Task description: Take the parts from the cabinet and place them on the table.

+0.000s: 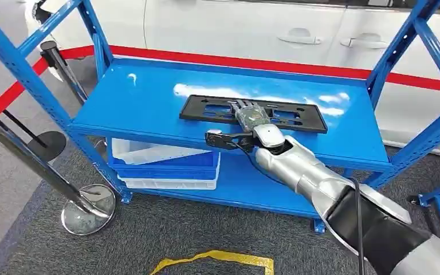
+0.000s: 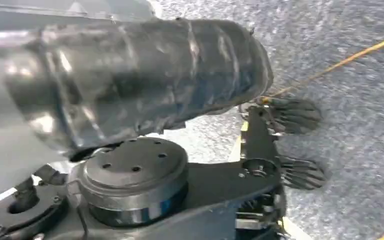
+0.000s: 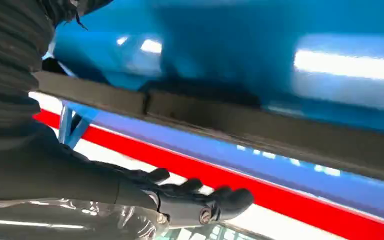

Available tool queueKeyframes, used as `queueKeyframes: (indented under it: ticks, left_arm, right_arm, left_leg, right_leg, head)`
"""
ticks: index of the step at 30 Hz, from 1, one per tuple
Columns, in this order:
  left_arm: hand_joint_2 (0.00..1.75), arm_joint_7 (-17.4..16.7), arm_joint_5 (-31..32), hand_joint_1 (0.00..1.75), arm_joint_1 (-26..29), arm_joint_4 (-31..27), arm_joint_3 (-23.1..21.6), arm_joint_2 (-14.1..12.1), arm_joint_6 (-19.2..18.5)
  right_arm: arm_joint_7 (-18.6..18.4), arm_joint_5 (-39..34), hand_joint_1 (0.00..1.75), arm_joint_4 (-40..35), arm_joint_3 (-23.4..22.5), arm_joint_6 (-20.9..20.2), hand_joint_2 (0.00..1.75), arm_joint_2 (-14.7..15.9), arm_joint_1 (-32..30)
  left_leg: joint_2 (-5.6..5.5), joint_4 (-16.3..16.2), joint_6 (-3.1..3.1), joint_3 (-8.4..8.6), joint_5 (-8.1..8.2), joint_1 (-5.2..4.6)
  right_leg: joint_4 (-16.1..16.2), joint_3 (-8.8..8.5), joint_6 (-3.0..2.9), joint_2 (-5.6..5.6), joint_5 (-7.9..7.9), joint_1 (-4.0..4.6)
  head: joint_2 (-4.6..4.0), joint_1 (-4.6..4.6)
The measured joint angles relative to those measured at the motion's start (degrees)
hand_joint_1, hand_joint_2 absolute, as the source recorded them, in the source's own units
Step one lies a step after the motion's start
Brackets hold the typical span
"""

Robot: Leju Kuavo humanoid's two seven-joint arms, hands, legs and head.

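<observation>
Right hand reaching over the black part on the blue cabinet shelf

The right hand (image 1: 251,121) hovers with its fingers spread above the middle of the black flat part (image 1: 252,113), thumb out beside it above the shelf (image 1: 149,97); it has no hold yet. The part lies directly under the fingers, flat on the shelf. To lift it well, I judge the thumb should come up under the near edge and pinch firmly, near the middle so it stays level. The left hand (image 2: 280,145) hangs over the floor, holding nothing, fingers apart.
</observation>
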State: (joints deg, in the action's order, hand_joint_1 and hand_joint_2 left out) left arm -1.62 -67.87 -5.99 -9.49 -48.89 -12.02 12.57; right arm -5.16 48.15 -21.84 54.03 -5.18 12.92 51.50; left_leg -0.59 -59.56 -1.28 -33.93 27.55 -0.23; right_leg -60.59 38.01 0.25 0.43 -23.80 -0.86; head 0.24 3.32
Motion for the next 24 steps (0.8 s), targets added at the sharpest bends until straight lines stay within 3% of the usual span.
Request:
queueKeyframes:
  ticks: [2,5,8,9,10,11,12,13,14,16,18,19,20,21,23,24]
  left_arm:
    - [0.00,0.04,0.02,0.00,0.03,0.00,-0.04,0.00,0.00]
    - [0.00,0.24,0.02,0.00,0.09,0.00,-0.07,-0.11,0.00]
    - [0.00,0.55,0.02,0.00,0.02,0.00,-0.09,-0.13,-0.02]
    - [0.00,0.61,0.02,0.00,0.07,0.00,-0.09,-0.11,-0.09]
    - [0.00,0.61,0.02,0.00,0.15,0.00,-0.11,-0.07,-0.09]
    - [0.00,0.63,-0.02,0.00,0.19,0.00,-0.11,-0.04,-0.11]
    - [0.00,0.63,0.00,0.00,0.19,0.00,-0.11,-0.04,-0.11]
    - [0.00,0.63,-0.02,0.00,0.19,0.00,-0.11,-0.07,-0.11]
    - [0.00,0.63,0.00,0.00,0.16,0.02,-0.11,-0.24,-0.07]
    - [0.00,0.39,0.00,0.00,0.02,0.09,-0.15,-0.39,0.02]
    - [0.00,0.06,0.00,0.00,0.03,0.09,-0.20,-0.50,0.09]
    - [0.00,0.02,0.02,0.00,0.10,0.09,-0.22,-0.57,0.20]
    - [0.00,-0.02,0.02,0.00,0.25,0.09,-0.28,-0.55,0.17]
    - [0.00,-0.02,0.02,0.00,0.18,0.09,-0.31,-0.55,0.17]
    - [0.00,-0.02,0.02,0.00,-0.05,0.09,-0.35,-0.55,0.17]
    - [0.00,-0.04,0.02,0.00,-0.04,0.09,-0.37,-0.52,0.15]
  right_arm:
    - [-0.18,0.11,0.00,0.09,-0.02,0.07,1.75,0.17,-0.23]
    - [-0.43,0.37,0.00,0.09,-0.04,0.04,1.75,0.33,0.35]
    - [-0.59,0.63,0.00,0.09,-0.07,-0.42,1.75,0.52,0.92]
    - [-0.59,0.72,0.00,0.09,-0.07,-0.59,1.75,0.57,0.86]
    - [-0.65,0.79,0.00,0.11,-0.07,-0.68,1.75,0.61,0.83]
    - [-0.66,0.81,0.00,0.09,-0.07,-0.68,1.75,0.66,0.87]
    - [-0.66,0.92,0.00,0.09,-0.07,-0.68,1.75,0.68,1.03]
    - [-0.66,0.94,0.00,0.09,-0.07,-0.68,1.75,0.70,1.06]
    - [-0.68,1.20,0.00,0.09,-0.07,-0.70,1.75,0.74,1.40]
    - [-0.68,1.31,0.00,0.07,-0.07,-0.92,1.75,0.90,1.74]
    - [-0.68,1.33,0.00,0.04,-0.07,-0.94,1.75,1.14,1.70]
    - [-0.70,1.36,0.00,-0.04,-0.07,-0.94,1.75,1.35,1.88]
    - [-0.77,1.38,0.00,-0.11,-0.07,-0.96,1.75,1.73,1.94]
    - [-0.74,1.38,0.00,-0.17,-0.07,-1.03,1.75,1.75,2.24]
    - [-0.72,1.38,0.00,-0.18,-0.07,-1.20,1.75,1.97,2.23]
    - [-0.72,1.38,0.00,-0.17,-0.07,-1.27,1.75,2.08,2.01]
  left_leg:
    - [-0.02,0.70,0.36,0.05,-0.01,0.20]
    - [0.19,-0.93,1.25,-0.08,1.47,0.34]
    - [0.29,-13.33,2.09,-6.66,6.29,0.66]
    - [0.30,-16.44,2.18,-8.71,6.72,0.69]
    - [0.29,-16.69,2.15,-9.48,5.52,0.69]
    - [0.29,-14.07,1.98,-8.80,2.97,0.68]
    - [0.29,-9.36,1.63,-6.94,-0.29,0.66]
    - [0.29,-8.37,1.54,-6.54,-0.89,0.65]
    - [0.29,-0.07,0.39,-3.29,-4.39,0.16]
    - [0.32,1.22,-0.41,-2.29,-3.47,-0.26]
    - [0.28,1.35,-0.78,-2.41,-3.31,-0.39]
    - [0.35,2.67,-1.06,-1.45,-3.68,-0.05]
    - [0.49,3.61,-1.16,-0.58,-3.95,0.23]
    - [0.55,3.93,-1.57,-0.19,-3.87,0.38]
    - [0.55,3.71,-1.75,0.11,-3.45,0.37]
    - [0.46,3.53,-1.76,0.19,-3.18,0.37]
  right_leg:
    - [-0.30,0.03,-0.55,0.05,-0.28,0.30]
    - [0.66,-1.00,-1.43,0.13,-0.33,-0.22]
    - [0.74,-1.60,-1.94,0.13,-0.80,-0.16]
    - [0.73,-1.86,-1.97,0.17,-1.03,-0.10]
    - [0.73,-2.21,-1.95,0.20,-1.26,-0.07]
    - [0.73,-2.61,-1.92,0.25,-1.51,-0.01]
    - [0.74,-3.10,-1.90,0.28,-1.79,0.09]
    - [0.74,-3.18,-1.88,0.29,-1.84,0.11]
    - [0.95,-3.81,-1.80,0.32,-2.26,0.07]
    - [1.05,-3.49,-1.24,0.44,-2.21,0.14]
    - [1.58,-3.59,-0.59,0.39,-2.16,-0.01]
    - [1.88,-3.86,-0.16,0.49,-2.35,0.41]
    - [0.67,-3.64,-0.05,0.18,-2.88,0.27]
    - [-2.44,-2.18,-0.04,0.13,-4.57,0.31]
    - [-11.21,2.61,0.13,0.11,-7.82,0.24]
    - [-14.47,4.79,0.28,0.10,-8.48,0.19]
  head:
    - [0.00,0.07]
    - [0.00,-0.08]
    - [0.00,-0.26]
    - [0.00,-0.17]
    - [0.00,-0.22]
    - [0.00,-0.20]
    - [0.00,-0.20]
    - [0.00,-0.22]
    - [0.00,-0.17]
    - [0.00,-0.20]
    - [0.00,-0.15]
    - [0.00,-0.18]
    - [0.00,0.26]
    - [0.00,0.33]
    - [0.00,0.26]
    - [0.00,0.31]
